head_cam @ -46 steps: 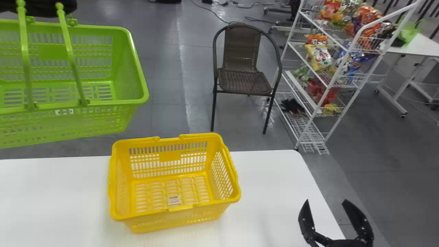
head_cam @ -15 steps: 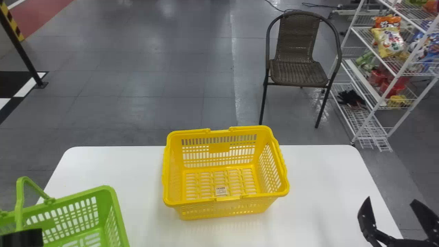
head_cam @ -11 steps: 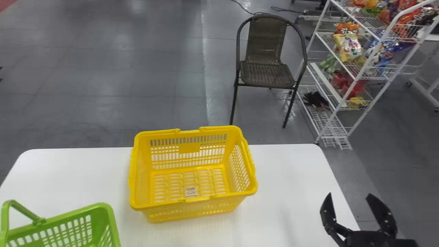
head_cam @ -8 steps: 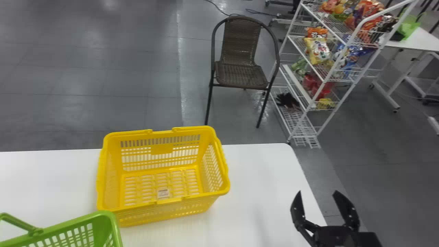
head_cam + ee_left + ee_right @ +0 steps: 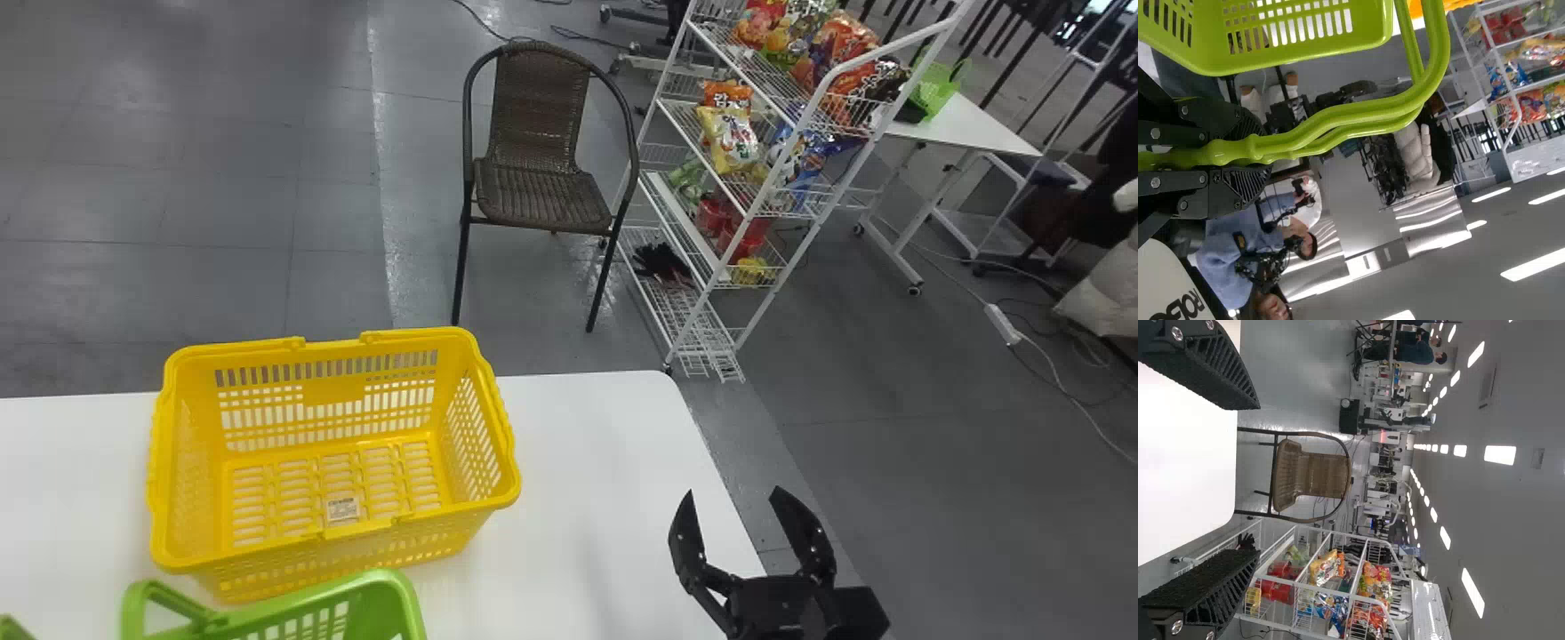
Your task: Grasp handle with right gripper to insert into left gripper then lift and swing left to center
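Observation:
At the lower right of the head view, my right gripper (image 5: 738,542) stands open over the table's right edge, nothing between its fingers. The right wrist view has this right gripper (image 5: 1248,480) with its two fingers wide apart. The green basket (image 5: 378,609) shows at the head view's bottom edge, in front of the yellow basket, one handle loop sticking up. In the left wrist view, my left gripper (image 5: 1248,157) is shut on the green handles (image 5: 1358,117), both lying together between its fingers. The green basket (image 5: 1291,53) hangs from them.
A yellow basket (image 5: 329,524) stands on the white table (image 5: 587,498), close behind the green one. Beyond the table are a brown chair (image 5: 542,191) and a white wire rack (image 5: 742,178) holding snack bags.
The head view has swung to the right, so the table, chair and rack sit farther left. The green basket has come down from high at the left to the bottom edge, nearer the yellow basket.

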`<state>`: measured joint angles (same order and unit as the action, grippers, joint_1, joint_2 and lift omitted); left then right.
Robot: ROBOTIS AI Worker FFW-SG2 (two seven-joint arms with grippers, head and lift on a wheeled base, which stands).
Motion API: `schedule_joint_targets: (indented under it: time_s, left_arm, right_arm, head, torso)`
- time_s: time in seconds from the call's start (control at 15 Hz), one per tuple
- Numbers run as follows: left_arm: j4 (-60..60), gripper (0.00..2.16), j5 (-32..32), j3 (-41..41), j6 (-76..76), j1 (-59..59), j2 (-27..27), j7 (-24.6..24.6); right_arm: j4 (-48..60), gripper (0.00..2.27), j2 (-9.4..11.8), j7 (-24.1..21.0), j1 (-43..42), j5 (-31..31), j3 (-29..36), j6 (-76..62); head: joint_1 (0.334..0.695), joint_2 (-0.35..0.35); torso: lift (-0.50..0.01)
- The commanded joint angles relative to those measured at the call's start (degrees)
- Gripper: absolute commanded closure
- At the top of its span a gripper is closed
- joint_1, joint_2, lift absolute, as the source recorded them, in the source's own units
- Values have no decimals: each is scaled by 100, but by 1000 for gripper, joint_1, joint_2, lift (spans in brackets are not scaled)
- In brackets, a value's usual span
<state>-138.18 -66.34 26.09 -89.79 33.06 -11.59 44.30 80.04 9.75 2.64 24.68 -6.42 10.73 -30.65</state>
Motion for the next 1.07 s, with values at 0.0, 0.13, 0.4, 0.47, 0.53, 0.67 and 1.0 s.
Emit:
schedule_joint_targets:
  time_s: [0.0,0.13,0.4,0.47,0.53,0.67,1.0]
  left_arm:
    - [10,2064,87,-614,-24,-195,227,-150]
    - [54,2064,280,-1071,-24,-371,342,-264]
    - [406,2064,552,-1580,-24,-766,429,-343]
    - [494,2064,552,-1642,-24,-836,429,-352]
    - [494,2064,579,-1659,-24,-854,429,-361]
    - [538,2064,605,-1659,-24,-898,429,-361]
    - [766,2064,561,-1668,-24,-1074,421,-343]
  right_arm:
    - [29,16,0,0,28,0,17,3]
    - [82,16,0,9,63,0,17,3]
    - [135,16,9,202,142,0,-19,-279]
    - [135,16,9,246,151,0,-45,-331]
    - [135,16,9,246,160,0,-62,-331]
    - [135,16,9,317,169,0,-71,-384]
    - [196,16,9,325,160,35,-150,-366]
  head:
    - [695,-350]
    - [695,-350]
    - [695,-350]
    - [695,-350]
    - [695,-350]
    - [695,-350]
    - [695,-350]
  torso:
    - [0]
    - [0]
    - [0]
    - [0]
    - [0]
    - [0]
    - [0]
